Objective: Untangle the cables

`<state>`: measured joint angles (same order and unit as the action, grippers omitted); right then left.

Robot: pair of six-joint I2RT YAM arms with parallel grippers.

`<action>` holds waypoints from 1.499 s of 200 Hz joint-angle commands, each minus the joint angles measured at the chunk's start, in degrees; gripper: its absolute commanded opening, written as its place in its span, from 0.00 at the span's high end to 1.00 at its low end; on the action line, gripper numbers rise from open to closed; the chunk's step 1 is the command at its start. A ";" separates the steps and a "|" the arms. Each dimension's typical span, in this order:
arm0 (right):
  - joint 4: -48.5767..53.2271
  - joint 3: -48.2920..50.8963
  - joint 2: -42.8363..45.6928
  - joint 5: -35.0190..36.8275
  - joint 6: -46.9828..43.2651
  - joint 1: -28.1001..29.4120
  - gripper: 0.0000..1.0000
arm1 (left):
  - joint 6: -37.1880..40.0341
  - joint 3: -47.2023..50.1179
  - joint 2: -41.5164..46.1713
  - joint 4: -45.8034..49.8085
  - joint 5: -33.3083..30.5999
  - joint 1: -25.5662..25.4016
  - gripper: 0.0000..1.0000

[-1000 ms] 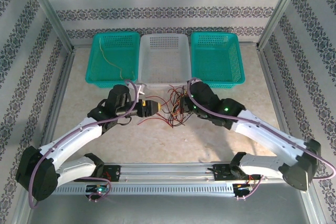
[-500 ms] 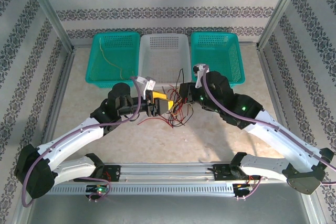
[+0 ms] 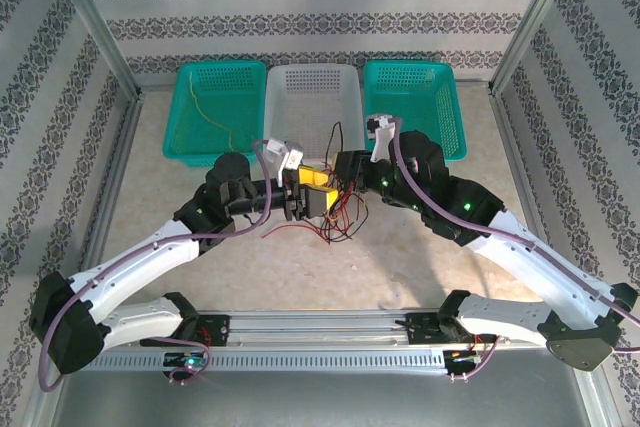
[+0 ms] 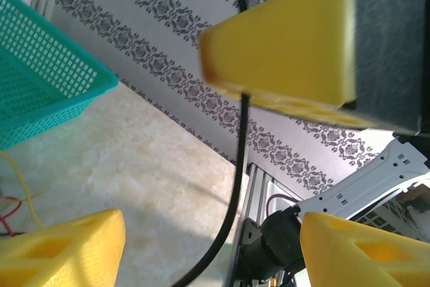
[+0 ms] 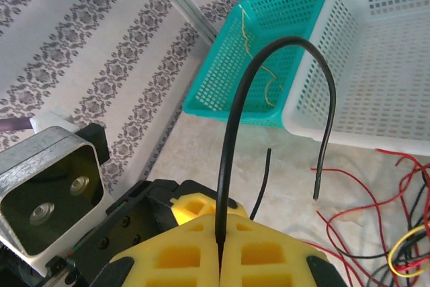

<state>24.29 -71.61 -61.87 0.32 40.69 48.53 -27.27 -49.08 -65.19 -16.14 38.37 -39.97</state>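
Black cable [image 5: 224,166] pinched in right end effector [image 5: 220,243]; left end effector [image 3: 312,190] parted, apparently straddling it.

Lab cell: aluminium frame [image 3: 97,32], patterned panels [image 3: 320,7]

No text, label, brand or number can be read anywhere here.

The cables [image 3: 340,227] and three baskets [image 3: 310,107] behind block the middle; the near table [image 3: 330,277] lies open
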 commanded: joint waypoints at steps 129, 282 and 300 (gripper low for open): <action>-11.95 6.67 5.94 6.33 -1.17 0.16 0.51 | -14.54 1.90 -6.64 -17.57 -2.45 -1.19 1.00; 14.97 17.62 20.03 15.89 6.62 -6.02 0.30 | -14.05 -53.79 -51.56 18.01 3.36 21.68 0.44; 15.81 15.85 16.70 15.40 4.68 -6.04 0.31 | -14.80 -51.06 -50.54 16.44 4.46 21.86 0.32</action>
<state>39.07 -52.62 -41.95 16.80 47.88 42.85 -39.72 -100.40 -116.77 -1.56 38.83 -18.37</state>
